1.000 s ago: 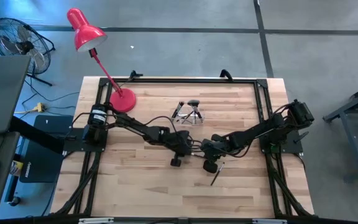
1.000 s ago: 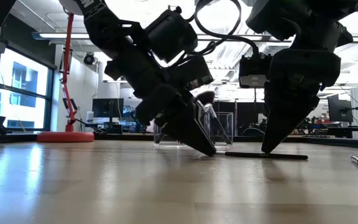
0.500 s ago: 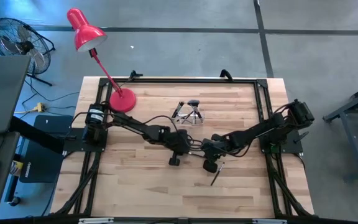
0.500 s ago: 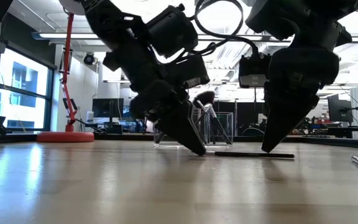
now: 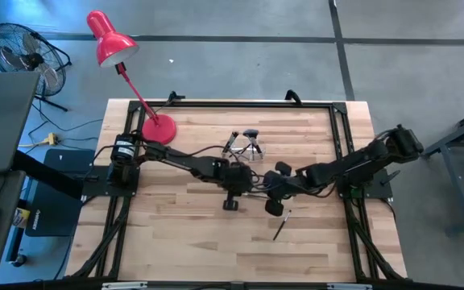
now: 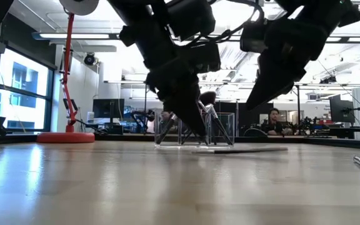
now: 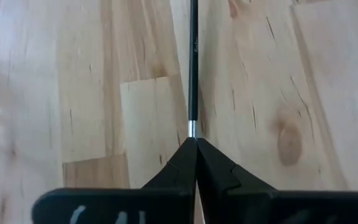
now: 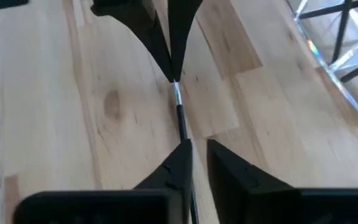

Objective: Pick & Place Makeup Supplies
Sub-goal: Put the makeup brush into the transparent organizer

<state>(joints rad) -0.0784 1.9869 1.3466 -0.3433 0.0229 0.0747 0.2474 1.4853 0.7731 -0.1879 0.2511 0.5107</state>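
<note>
Small clear plastic holder (image 5: pixel 248 146): at the table's far middle, with several thin dark-handled brushes (image 6: pixel 212 117) leaning inside.
Left gripper (image 7: pixel 195 144): fingers pinched together on the silver end of a thin black liner pencil (image 7: pixel 192 62).
Right gripper (image 8: pixel 194 155): fingers slightly apart above the pencil.
Loose dark brush (image 5: pixel 280 227): lying on the wooden table (image 5: pixel 176 234), nearer the front.

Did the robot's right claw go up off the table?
Yes. The right gripper rose from the wooden table, now level with the top of the clear plastic holder.
</note>
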